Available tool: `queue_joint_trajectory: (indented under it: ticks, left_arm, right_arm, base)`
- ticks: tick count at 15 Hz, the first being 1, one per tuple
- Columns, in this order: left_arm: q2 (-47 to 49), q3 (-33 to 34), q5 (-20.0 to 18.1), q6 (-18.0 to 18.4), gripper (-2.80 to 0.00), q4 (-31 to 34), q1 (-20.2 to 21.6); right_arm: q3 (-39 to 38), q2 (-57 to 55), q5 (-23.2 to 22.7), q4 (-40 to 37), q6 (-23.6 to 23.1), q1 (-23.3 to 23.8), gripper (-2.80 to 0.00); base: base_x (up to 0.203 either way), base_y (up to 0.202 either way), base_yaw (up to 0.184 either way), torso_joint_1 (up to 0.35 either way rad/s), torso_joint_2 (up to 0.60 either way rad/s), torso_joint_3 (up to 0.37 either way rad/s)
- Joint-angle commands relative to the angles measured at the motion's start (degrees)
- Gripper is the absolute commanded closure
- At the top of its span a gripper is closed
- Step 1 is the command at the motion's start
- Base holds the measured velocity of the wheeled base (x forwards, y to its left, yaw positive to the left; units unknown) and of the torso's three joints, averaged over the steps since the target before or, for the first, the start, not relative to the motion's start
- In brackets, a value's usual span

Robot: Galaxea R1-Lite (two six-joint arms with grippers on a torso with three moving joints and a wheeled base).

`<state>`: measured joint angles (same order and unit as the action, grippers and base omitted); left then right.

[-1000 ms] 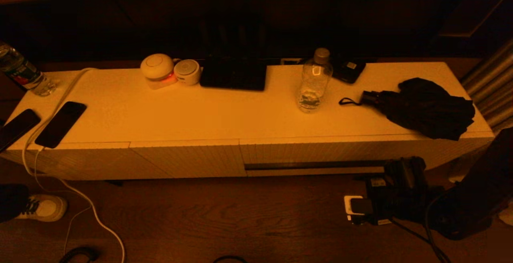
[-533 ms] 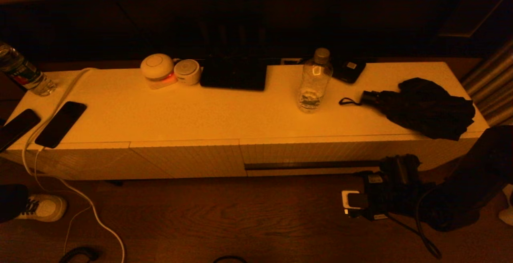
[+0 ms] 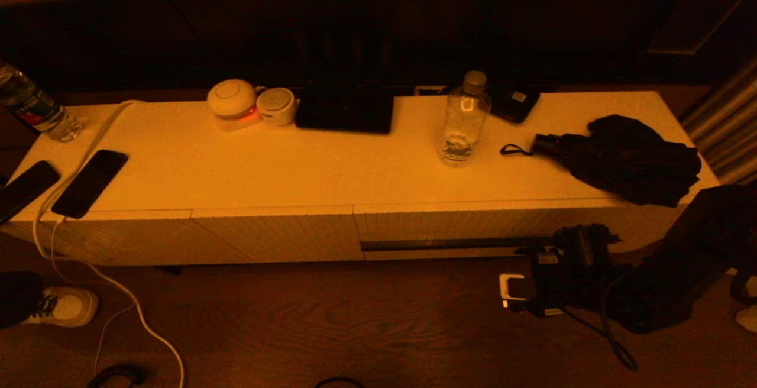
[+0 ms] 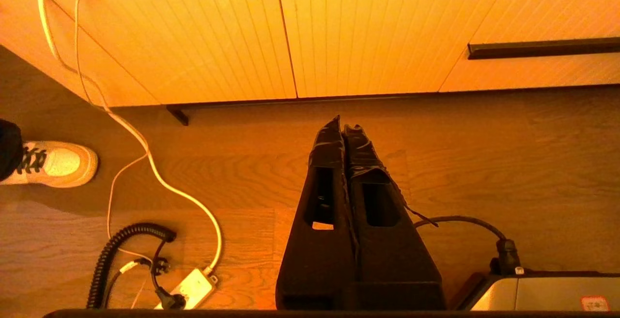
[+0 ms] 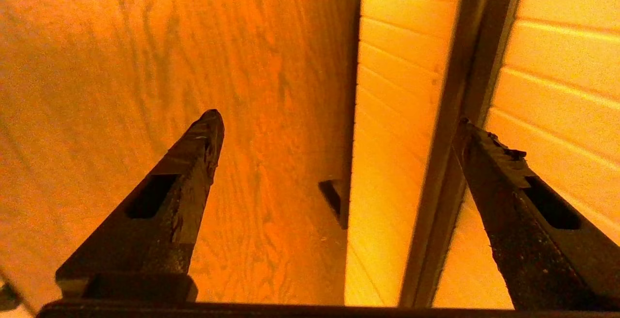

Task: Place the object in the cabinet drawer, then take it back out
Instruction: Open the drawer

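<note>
Creeping leftward along the cabinet drawer [image 3: 461, 231], the right pincer [image 5: 339, 119] is spreading wide apart, lining up to hook the handle slot [image 5: 465, 129]; left pincer [image 4: 345, 126] is resting pressed together.

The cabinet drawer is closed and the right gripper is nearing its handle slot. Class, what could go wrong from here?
1. The right gripper has its jaws open beside the handle slot of the cabinet drawer; one jaw could miss the narrow slot and scrape the ribbed front.
2. A jerky pull might topple the upright water bottle standing above the drawer.
3. The left gripper is shut, over the floor, so it cannot help.
</note>
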<state>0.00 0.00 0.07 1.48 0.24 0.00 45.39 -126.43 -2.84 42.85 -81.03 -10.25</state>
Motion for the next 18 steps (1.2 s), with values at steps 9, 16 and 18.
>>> queue_joint_trajectory:
  ticks: [9, 16, 18]
  left_arm:
    - [0.00, 0.00, 0.01, 0.02, 0.00, 0.02, 0.00]
    - [0.00, 0.00, 0.01, 0.02, 0.00, 0.02, 0.00]
    - [0.00, 0.00, 0.01, 0.02, 0.00, 0.02, 0.00]
  right_arm:
    - [2.39, -2.46, -0.61, 1.63, -0.40, -0.12, -2.80]
    - [3.71, -3.16, -1.64, 2.44, -0.77, -0.12, -2.80]
    - [5.24, -3.91, -1.64, 2.67, -0.71, -0.12, -2.80]
  base:
    - [0.000, 0.000, 0.000, 0.000, 0.00, 0.000]
    - [0.000, 0.000, 0.000, 0.000, 0.00, 0.000]
    - [0.000, 0.000, 0.000, 0.000, 0.00, 0.000]
